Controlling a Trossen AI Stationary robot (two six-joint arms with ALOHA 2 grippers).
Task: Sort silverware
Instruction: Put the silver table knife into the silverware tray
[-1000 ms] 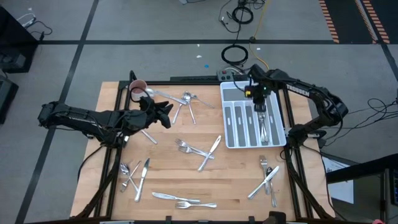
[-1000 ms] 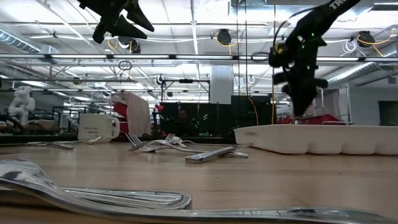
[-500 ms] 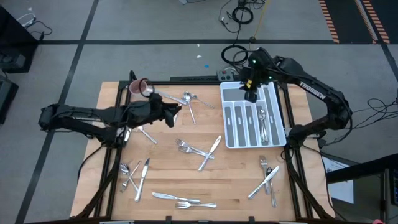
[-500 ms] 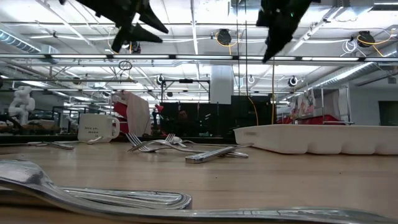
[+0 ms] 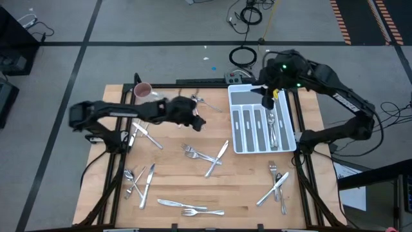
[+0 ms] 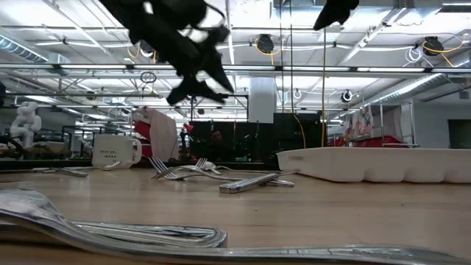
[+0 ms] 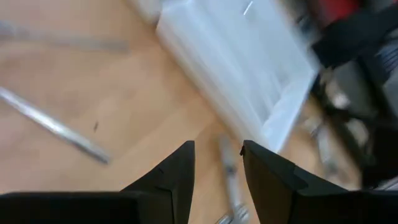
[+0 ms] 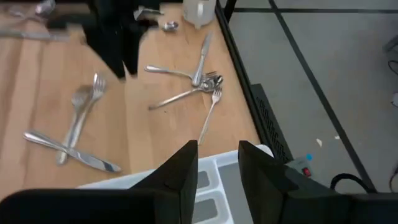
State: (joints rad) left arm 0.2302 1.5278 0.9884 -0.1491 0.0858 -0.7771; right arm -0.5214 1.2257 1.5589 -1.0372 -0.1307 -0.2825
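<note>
Shiny silverware lies scattered on the wooden table: forks under a crossed knife (image 5: 207, 156) at the middle, a far cluster (image 5: 195, 101) by the mug, and groups near the left (image 5: 138, 182), near (image 5: 190, 207) and right (image 5: 278, 185) edges. A few pieces (image 5: 273, 127) lie in the white tray (image 5: 248, 129). My left gripper (image 5: 198, 122) hovers open over bare wood between the far cluster and the tray, also seen in its wrist view (image 7: 217, 158). My right gripper (image 5: 268, 95) hangs open high above the tray's far end (image 8: 217, 158).
A pink-and-white mug (image 5: 142, 90) stands at the table's far left corner. A knife (image 5: 145, 135) and another piece lie crossed under the left arm. Black frame rails run along the table's sides. Bare wood shows between the middle forks and the tray.
My left gripper has swung toward the table's right, from the left-middle to a spot near the tray, and has come lower. My right gripper has risen from inside the tray and drawn back toward the far edge.
</note>
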